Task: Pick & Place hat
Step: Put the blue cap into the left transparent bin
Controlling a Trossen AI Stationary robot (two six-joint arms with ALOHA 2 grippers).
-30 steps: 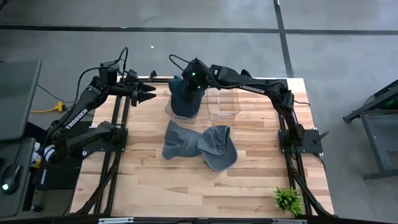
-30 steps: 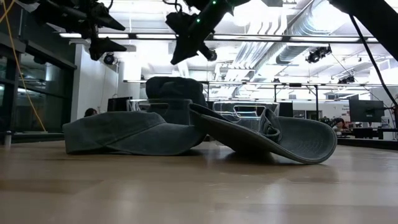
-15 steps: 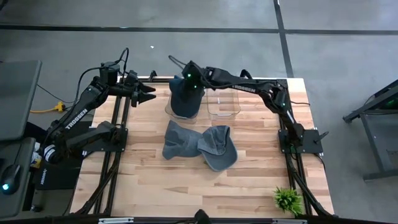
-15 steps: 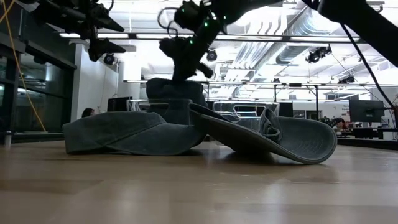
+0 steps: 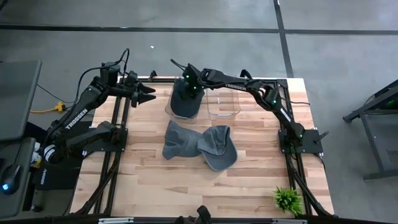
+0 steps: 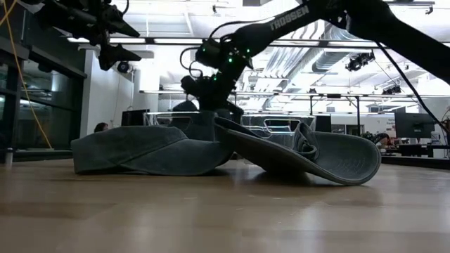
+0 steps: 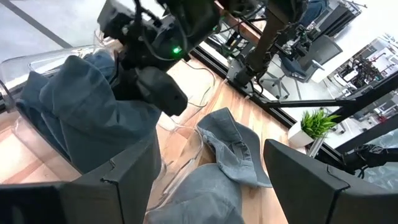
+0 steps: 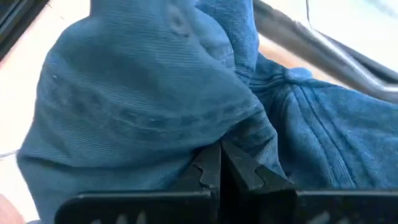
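Note:
A blue denim hat sits crumpled in the left clear bin at the table's far side; it also shows in the left wrist view. My right gripper is shut and down on this hat, reaching over from the right. My left gripper is open and empty, hovering just left of the bin. Two more blue hats lie side by side on the table's middle, brims touching. My right gripper presses its shut fingertips down onto the hat's bunched crown, slanting down from above and from the table's right. The cloth folds up around the fingertips. The hat rests inside the bin.
A second clear bin stands right of the first. A small green plant stands at the near right corner. Bare wood lies along the near half of the table.
My right gripper has gone down and a little toward the table's left, from above the bin onto the hat in it. The hat's crown now sits lower in the bin, pushed down.

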